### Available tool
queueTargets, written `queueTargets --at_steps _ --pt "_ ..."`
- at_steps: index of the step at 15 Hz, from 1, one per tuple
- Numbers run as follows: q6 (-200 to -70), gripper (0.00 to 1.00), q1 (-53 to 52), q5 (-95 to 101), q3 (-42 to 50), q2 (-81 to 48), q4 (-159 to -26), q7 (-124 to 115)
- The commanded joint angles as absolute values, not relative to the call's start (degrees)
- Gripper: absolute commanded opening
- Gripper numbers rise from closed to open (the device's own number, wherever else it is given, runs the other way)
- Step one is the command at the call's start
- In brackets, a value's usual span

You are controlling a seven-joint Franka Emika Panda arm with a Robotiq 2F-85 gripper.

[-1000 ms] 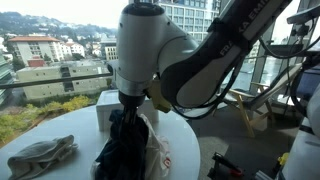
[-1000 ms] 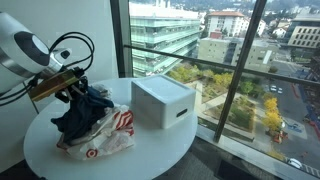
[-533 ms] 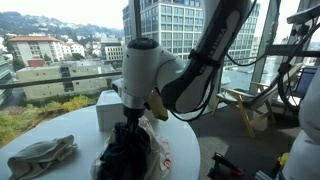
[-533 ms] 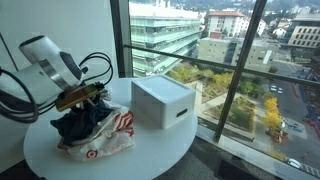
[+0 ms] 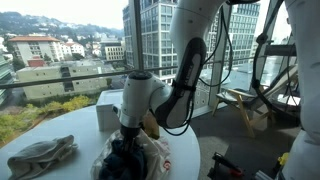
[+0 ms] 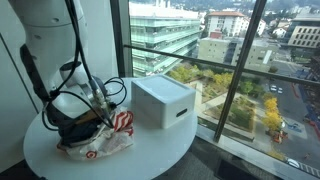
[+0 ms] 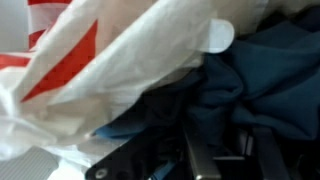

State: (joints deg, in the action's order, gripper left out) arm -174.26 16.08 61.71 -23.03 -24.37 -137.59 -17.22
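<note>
One arm (image 5: 190,60), white, entering from the top of the frame in both exterior views and bent down over a round white surface (image 6: 150,150) beside a tall window

One pair of fingers (image 7: 193,158), seen at the lower edge of the wrist view; they stand close together, clenched on a fold of the dark blue cloth (image 7: 250,80). In the exterior views they are sunk into that cloth and largely hidden by it

One dark blue cloth, crumpled, lying in the open mouth of the plastic bag (image 6: 110,135); lower centre of the frame in an exterior view (image 5: 122,160), left of centre in an exterior view (image 6: 68,128)

One plastic bag, white with red markings, slumped on the surface around and under the cloth; it fills the upper left of the wrist view

One white box (image 6: 162,103), upright on the surface, just beside the bag on its window side, not touching the fingers

One bundle of black cables (image 6: 100,95), looping from the arm above the bag

One grey cloth (image 5: 42,157), rumpled, at the lower left of the frame in an exterior view, well apart from the bag
</note>
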Motion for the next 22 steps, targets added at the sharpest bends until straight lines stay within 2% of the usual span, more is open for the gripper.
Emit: queueTargets --at_steps 1,3,4,5,6,7,15,19,22 --pt "-173.3 0.04 10.5 66.0 -17.0 -33.7 -129.3 -21.4" --pt "-172.6 0.07 8.6 66.4 -15.8 -35.0 -127.4 -22.3" --pt "-172.2 0.37 8.3 65.8 -16.1 -34.6 -127.6 -22.0" --pt "-171.0 0.33 7.5 65.4 -16.2 -33.3 -128.2 -22.0" --pt "-169.3 0.34 5.5 67.0 -14.9 -30.7 -128.7 -23.7" --pt "-167.3 0.39 4.7 67.4 -15.0 -29.0 -129.4 -23.9" --pt "-155.9 0.98 -2.8 84.1 -14.1 -12.4 -134.6 -45.7" --pt "-164.9 1.00 -1.6 86.6 -15.4 -7.7 -136.8 -55.4" --pt "-176.4 1.00 -1.1 86.0 -15.7 -7.2 -137.9 -56.2"
